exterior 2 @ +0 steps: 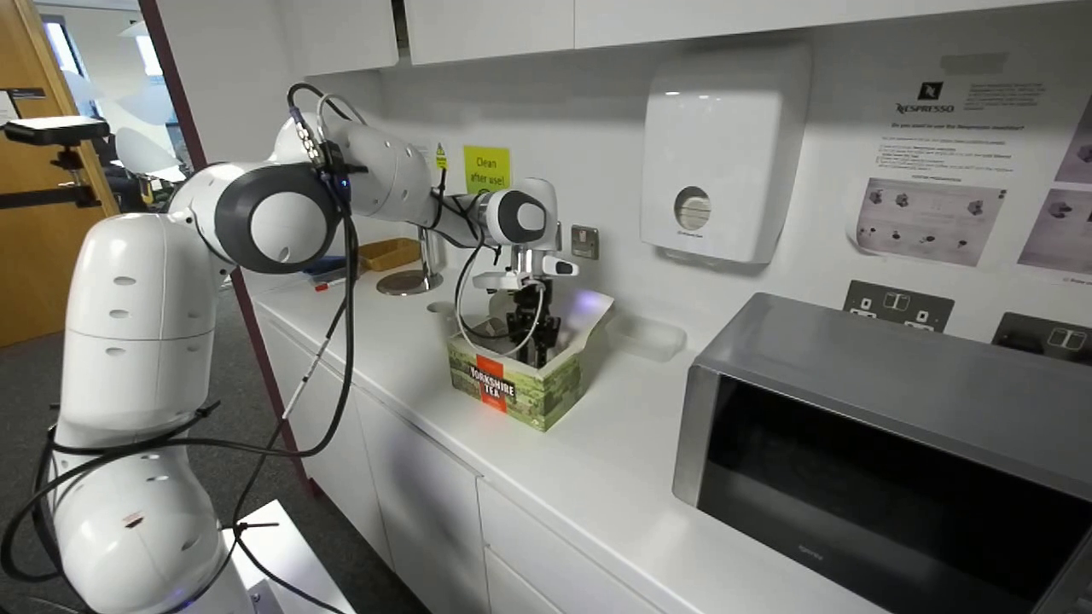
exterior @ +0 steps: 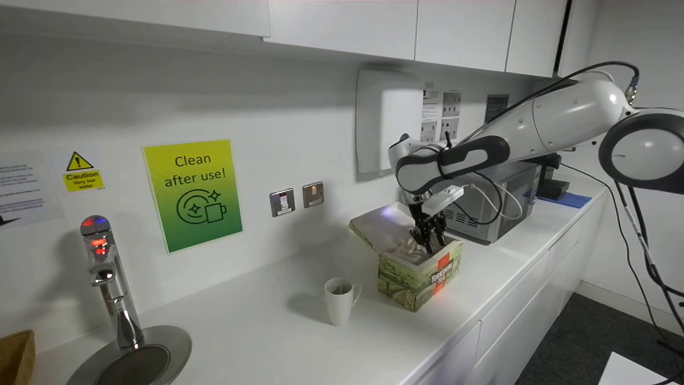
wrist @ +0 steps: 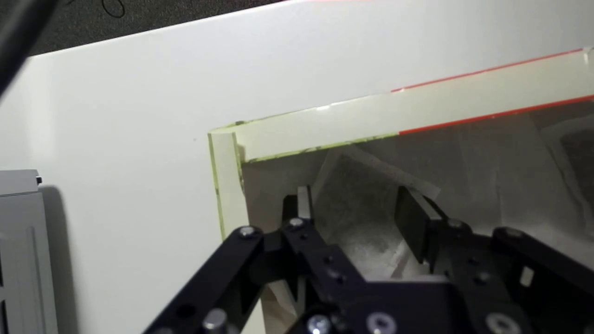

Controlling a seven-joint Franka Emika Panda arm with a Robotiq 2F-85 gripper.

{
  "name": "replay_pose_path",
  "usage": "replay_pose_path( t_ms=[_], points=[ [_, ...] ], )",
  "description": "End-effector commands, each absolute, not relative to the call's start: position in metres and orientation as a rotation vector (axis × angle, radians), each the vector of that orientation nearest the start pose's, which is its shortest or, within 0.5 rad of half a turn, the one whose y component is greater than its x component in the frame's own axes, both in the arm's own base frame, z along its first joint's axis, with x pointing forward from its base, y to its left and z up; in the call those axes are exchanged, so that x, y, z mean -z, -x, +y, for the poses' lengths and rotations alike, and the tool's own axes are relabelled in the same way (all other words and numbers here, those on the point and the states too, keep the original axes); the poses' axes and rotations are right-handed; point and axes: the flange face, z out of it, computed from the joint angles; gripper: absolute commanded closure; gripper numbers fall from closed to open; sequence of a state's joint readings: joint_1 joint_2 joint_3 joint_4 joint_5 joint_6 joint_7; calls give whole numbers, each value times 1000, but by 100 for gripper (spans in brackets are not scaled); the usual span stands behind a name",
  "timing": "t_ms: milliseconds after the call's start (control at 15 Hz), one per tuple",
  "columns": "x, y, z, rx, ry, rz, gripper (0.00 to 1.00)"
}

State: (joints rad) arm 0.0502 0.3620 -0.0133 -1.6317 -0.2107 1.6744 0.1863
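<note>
The gripper hangs with jaws parted over a teabag in the tea box, whose raised lid leaves room. A mug stands near the box.

You have diffuse, greyish light: in an exterior view the tapered white mug casts a soft shadow, violet glare spots the pale cardboard lid, and your wrist view shows the green-and-red-edged cardboard box murky inside.
</note>
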Motion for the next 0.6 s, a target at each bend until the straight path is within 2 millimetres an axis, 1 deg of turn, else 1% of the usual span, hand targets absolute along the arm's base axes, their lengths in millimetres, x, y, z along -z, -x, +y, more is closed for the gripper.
replay_pose_path(
  t_ms=[0,67,200,267,400,533],
  points=[
    [-391,-623,-6,-467,3332,159,27],
    [-391,-623,-7,-468,3332,163,20],
    [-390,-623,-9,-470,3331,169,16],
    [-390,-623,-10,-472,3332,172,18],
    [-388,-623,-11,-476,3331,175,17],
    [-386,-623,-12,-481,3331,176,19]
  ],
)
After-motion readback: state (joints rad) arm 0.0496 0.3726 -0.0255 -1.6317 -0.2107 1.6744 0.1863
